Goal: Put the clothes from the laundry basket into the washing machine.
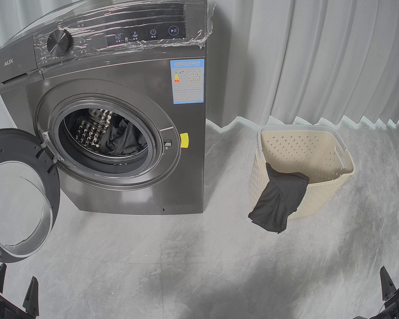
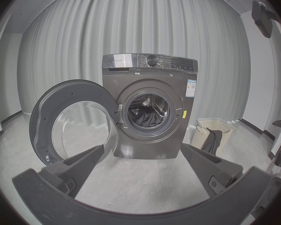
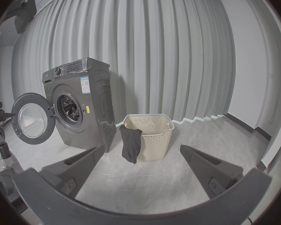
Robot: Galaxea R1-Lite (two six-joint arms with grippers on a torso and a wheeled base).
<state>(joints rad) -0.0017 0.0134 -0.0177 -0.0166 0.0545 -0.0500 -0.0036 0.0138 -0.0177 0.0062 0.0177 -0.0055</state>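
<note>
Dark grey cloth garment hangs over the rim of the cream perforated plastic laundry basket, on the side facing the machine. Approx half is draped down the outer wall, lower edge near the pale grey marbled floor. Rest of the basket interior looks bare from the head view, so prob the last piece.

Grey metal front-loading washing machine stands to the basket's left, apart from it. Its round grey door w/ glass window is swung fully open, and a heap of dark clothes is already in the drum.

Step in hand, as I judge it: btwn loads, fetching the remaining garment.

Right gripper is low at the near edge, jaws spread wide, nothing held. Garment lies well apart from it, ahead and to its left. Left gripper is also wide and empty, near the open door and farther from the garment.

Next move calls for: right arm forward and left to the rim, pinch the bunched fold at the top so the cloth lifts free w/o tipping the light basket, then carry across to the drum.
</note>
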